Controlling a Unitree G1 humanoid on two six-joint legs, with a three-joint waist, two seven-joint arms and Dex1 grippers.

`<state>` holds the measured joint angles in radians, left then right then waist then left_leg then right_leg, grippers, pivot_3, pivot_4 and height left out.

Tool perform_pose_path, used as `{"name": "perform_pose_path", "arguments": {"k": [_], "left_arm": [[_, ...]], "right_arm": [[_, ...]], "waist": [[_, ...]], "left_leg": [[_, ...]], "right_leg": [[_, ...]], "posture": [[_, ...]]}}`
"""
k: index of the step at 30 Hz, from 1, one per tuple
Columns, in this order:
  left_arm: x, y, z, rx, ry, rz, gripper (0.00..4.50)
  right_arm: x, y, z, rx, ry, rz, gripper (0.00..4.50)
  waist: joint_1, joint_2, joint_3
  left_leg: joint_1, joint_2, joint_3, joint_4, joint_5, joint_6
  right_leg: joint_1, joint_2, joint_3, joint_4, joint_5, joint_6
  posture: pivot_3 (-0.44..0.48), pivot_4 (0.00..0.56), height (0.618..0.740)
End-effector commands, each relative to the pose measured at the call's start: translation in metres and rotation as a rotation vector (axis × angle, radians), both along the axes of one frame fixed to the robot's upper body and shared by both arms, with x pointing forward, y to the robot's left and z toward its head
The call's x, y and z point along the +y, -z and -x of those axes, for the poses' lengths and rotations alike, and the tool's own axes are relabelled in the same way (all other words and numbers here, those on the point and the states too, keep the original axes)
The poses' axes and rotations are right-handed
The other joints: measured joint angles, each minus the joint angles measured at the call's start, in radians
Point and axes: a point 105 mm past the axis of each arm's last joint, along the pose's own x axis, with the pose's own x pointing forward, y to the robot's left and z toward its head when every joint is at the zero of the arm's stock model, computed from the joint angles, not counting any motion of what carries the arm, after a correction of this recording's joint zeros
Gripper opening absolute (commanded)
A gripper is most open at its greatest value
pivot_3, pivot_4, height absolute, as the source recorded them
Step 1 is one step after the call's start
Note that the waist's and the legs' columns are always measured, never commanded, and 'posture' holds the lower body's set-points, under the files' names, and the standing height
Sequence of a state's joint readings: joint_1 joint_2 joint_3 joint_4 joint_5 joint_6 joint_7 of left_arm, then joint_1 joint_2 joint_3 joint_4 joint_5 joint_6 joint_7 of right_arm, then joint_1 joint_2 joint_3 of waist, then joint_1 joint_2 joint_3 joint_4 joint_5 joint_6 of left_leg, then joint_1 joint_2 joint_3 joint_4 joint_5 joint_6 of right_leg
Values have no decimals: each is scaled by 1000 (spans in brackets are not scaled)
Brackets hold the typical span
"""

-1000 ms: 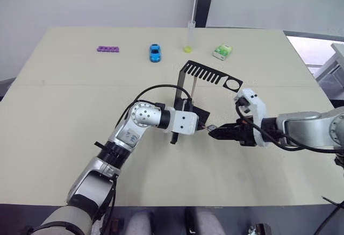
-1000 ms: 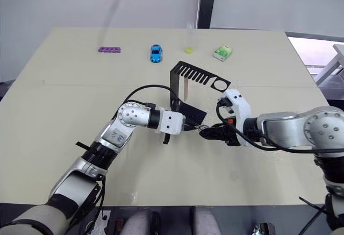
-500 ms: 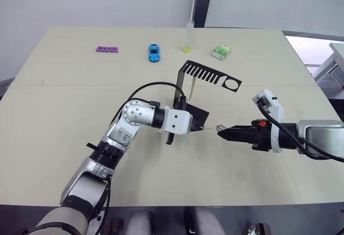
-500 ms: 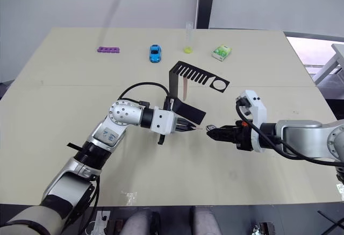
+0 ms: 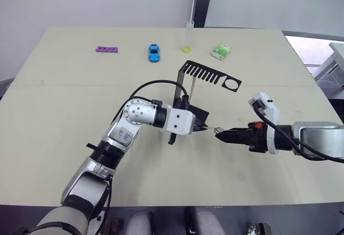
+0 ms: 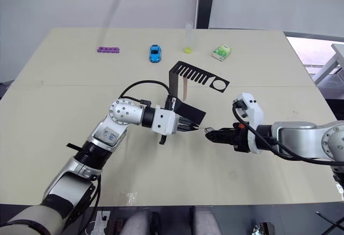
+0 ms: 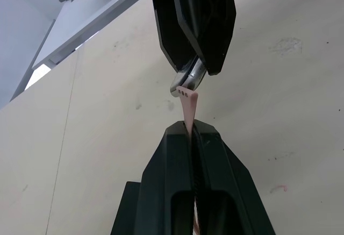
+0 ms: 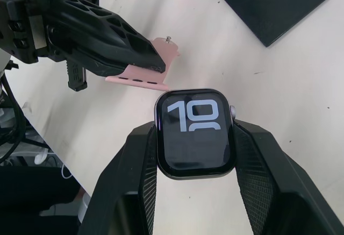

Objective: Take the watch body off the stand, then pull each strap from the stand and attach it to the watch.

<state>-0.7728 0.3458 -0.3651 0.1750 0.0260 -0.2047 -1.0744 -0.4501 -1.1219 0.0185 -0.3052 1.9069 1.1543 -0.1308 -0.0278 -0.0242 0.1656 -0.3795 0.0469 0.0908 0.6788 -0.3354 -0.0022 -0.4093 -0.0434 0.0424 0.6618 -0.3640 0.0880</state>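
My right gripper [image 5: 221, 134] is shut on the watch body [image 8: 194, 133], a small square case with a black screen and light digits, held well above the table. My left gripper [image 5: 201, 128] is shut on one pale pink strap [image 7: 189, 106]. The strap's free end [image 8: 145, 71] points at the watch's edge and sits right against it; I cannot tell whether they are joined. The two grippers face each other tip to tip in front of the black stand [image 5: 185, 84]. Another pink strap [image 5: 192, 91] hangs from the stand's slotted top arm [image 5: 212, 75].
Along the table's far side lie a purple perforated strip [image 5: 107, 49], a blue toy car [image 5: 154, 52], an upright tube with a yellow-green base [image 5: 188, 36] and a green-and-white packet [image 5: 221, 51]. The stand's flat base [image 8: 269, 4] lies just behind the grippers.
The right gripper with the watch body pulled away to the right, then came back left. It now meets the strap end held by the left gripper, which barely moved.
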Motion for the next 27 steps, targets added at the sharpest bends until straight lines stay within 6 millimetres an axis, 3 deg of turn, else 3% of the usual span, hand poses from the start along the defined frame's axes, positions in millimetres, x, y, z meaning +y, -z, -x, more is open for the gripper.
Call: {"name": "perform_pose_path", "arguments": {"k": [1,10,27], "left_arm": [[-4,-10,2,-35,18,18,0],[2,-5,0,-37,3,1,0],[-5,-7,2,-41,11,14,0]], "right_arm": [[1,-11,-2,-32,7,-24,1553],[-7,-11,-4,-32,28,-8,1553],[1,-14,-3,-34,-4,-19,1553]], "waist": [[0,0,0],[0,0,0],[0,0,0]], "left_leg": [[0,0,0,0,0,0],[0,0,0,0,0,0],[0,0,0,0,0,0]], "right_leg": [[0,0,0,0,0,0],[0,0,0,0,0,0],[0,0,0,0,0,0]], "posture": [[0,150,740],[0,150,740],[0,150,740]]}}
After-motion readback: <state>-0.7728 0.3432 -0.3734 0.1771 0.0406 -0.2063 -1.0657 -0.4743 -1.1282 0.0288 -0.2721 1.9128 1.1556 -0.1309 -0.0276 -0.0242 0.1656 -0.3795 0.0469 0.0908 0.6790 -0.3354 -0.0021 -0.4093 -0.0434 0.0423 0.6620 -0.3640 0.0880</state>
